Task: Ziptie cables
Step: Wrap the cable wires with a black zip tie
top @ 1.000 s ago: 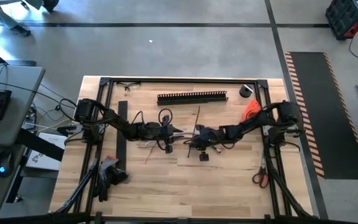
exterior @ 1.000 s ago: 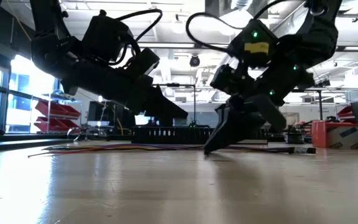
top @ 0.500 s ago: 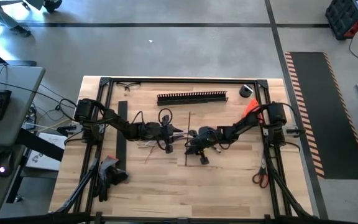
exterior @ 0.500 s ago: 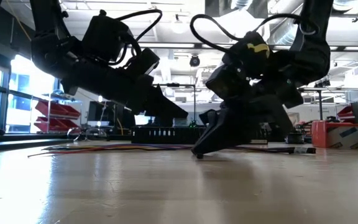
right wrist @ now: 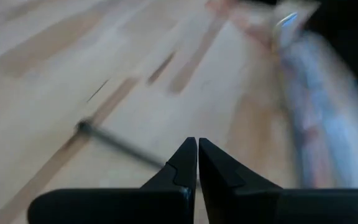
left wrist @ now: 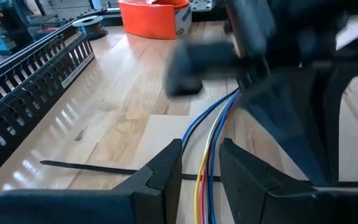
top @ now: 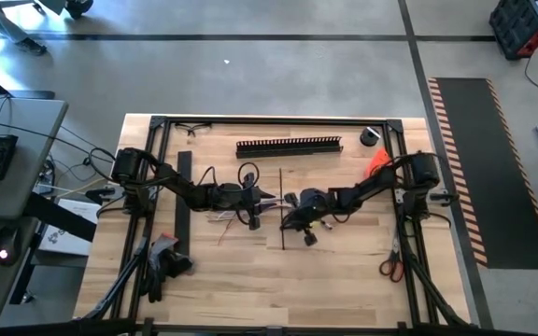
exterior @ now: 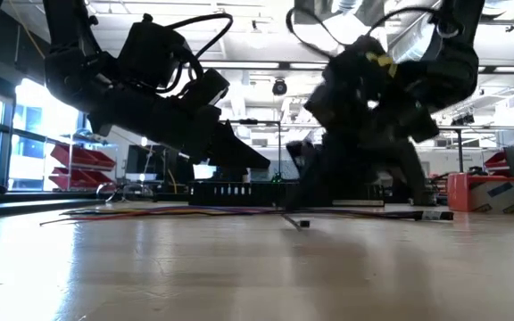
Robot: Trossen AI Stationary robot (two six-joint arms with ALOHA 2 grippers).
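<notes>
The cables (left wrist: 211, 138), blue, pale and red wires, run between the fingers of my left gripper (left wrist: 201, 148), which sits near the table's middle (top: 267, 198) and is shut on them. Their loose ends trail on the wood behind it (top: 224, 220) (exterior: 150, 212). A thin black zip tie (top: 279, 187) lies straight from far to near just right of that gripper. My right gripper (top: 285, 219) (right wrist: 197, 144) is shut on it. In the low view the right arm is blurred, and the tie's near end (exterior: 299, 222) is at the tabletop. My left gripper has the cable bunch (left wrist: 207, 163) between its two fingers, which lie along the wires and slant slightly down. The wires run out past the fingertips toward my right arm. My right gripper pinches the zip tie (right wrist: 157, 162) at its fingertips, slanting down from the table's right; the tie sticks out sideways across the fingers.
A long black slotted strip (top: 289, 147) lies at the far side and a plain flat one at the left. An orange tape roll (left wrist: 154, 14) and a small spool (top: 370, 136) sit at the far right, scissors (top: 390, 266) at the near right. A black frame (top: 269, 121) rings the table.
My right gripper has rolled at the wrist and shifted a little toward the left gripper, staying shut. The zip tie went with it: it has swung from a slant to a straight far-to-near line and moved leftward. My left gripper and the cables kept still.
</notes>
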